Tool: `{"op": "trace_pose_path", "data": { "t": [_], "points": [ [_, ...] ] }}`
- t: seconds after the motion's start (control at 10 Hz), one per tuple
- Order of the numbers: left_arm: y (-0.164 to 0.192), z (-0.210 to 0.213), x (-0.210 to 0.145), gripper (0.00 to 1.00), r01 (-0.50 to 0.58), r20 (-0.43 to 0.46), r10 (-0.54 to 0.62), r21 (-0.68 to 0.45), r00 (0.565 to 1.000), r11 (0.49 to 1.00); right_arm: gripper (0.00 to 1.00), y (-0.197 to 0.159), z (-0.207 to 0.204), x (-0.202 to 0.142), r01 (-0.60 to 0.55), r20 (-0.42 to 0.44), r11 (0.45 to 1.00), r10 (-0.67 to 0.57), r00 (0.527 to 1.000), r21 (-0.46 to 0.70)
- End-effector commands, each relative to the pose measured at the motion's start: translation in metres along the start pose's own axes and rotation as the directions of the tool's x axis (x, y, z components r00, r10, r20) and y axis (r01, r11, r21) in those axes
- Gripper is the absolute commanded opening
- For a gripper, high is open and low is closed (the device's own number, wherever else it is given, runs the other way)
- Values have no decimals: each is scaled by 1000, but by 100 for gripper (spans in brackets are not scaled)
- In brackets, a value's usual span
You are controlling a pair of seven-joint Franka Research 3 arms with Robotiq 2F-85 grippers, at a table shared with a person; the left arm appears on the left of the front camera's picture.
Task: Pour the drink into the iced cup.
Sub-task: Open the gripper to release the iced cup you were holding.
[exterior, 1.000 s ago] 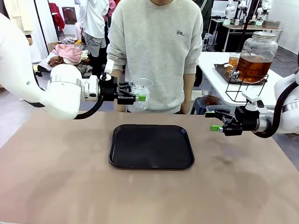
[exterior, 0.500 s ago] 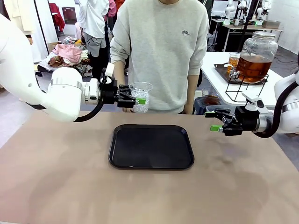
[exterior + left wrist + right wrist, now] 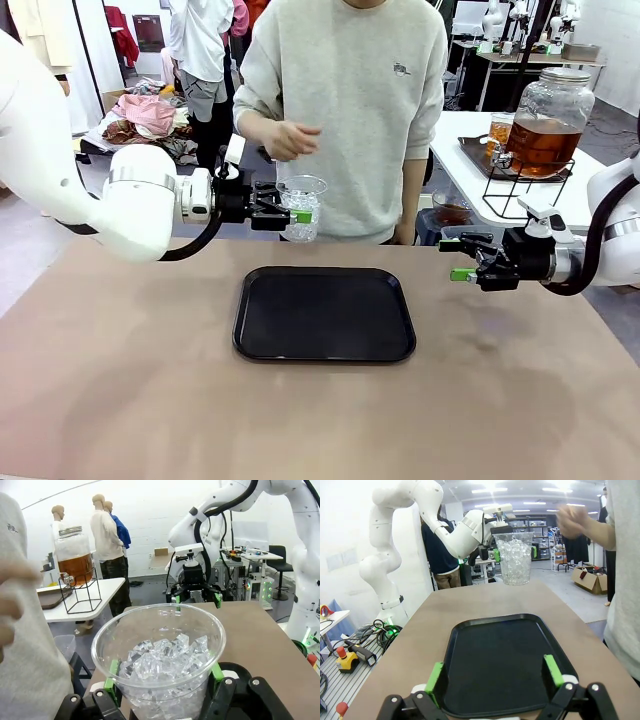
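Nearest, on the brown table [image 3: 150, 400]: a black tray [image 3: 324, 313], bare, lying at the middle. Right of it, above the table's right edge: the right gripper [image 3: 455, 259], level, pointed left, its 2 green-tipped fingers spread wide with nothing between them. Beyond the tray's far left corner, in the air: the left gripper [image 3: 300, 214], clamped from the side on a clear iced cup [image 3: 301, 207], upright and packed with ice cubes [image 3: 162, 657]. Just above the cup: the person's hand [image 3: 291, 139], apart from it. Farthest, on a white side table [image 3: 470, 170] at the right: the drink [image 3: 543, 143], amber, inside a glass dispenser jar [image 3: 552, 117] on a wire stand.
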State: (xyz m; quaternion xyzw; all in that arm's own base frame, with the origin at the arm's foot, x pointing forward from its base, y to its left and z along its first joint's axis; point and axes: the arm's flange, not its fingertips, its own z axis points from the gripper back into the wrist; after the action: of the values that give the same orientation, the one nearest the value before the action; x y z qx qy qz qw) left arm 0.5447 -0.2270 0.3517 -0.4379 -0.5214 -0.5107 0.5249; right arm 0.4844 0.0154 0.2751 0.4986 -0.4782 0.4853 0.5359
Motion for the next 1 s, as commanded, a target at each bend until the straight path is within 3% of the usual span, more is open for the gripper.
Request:
{"op": "trace_pose_path", "data": {
  "t": [0.0,0.9],
  "points": [
    [0,0,5,80,13,8,-13,6,1000,1000,100,-1,-1,2,-6,-4,1000,6,1000,0],
    [0,0,5,80,13,8,-13,6,1000,1000,100,-1,-1,2,-6,-4,1000,6,1000,0]
  ]
}}
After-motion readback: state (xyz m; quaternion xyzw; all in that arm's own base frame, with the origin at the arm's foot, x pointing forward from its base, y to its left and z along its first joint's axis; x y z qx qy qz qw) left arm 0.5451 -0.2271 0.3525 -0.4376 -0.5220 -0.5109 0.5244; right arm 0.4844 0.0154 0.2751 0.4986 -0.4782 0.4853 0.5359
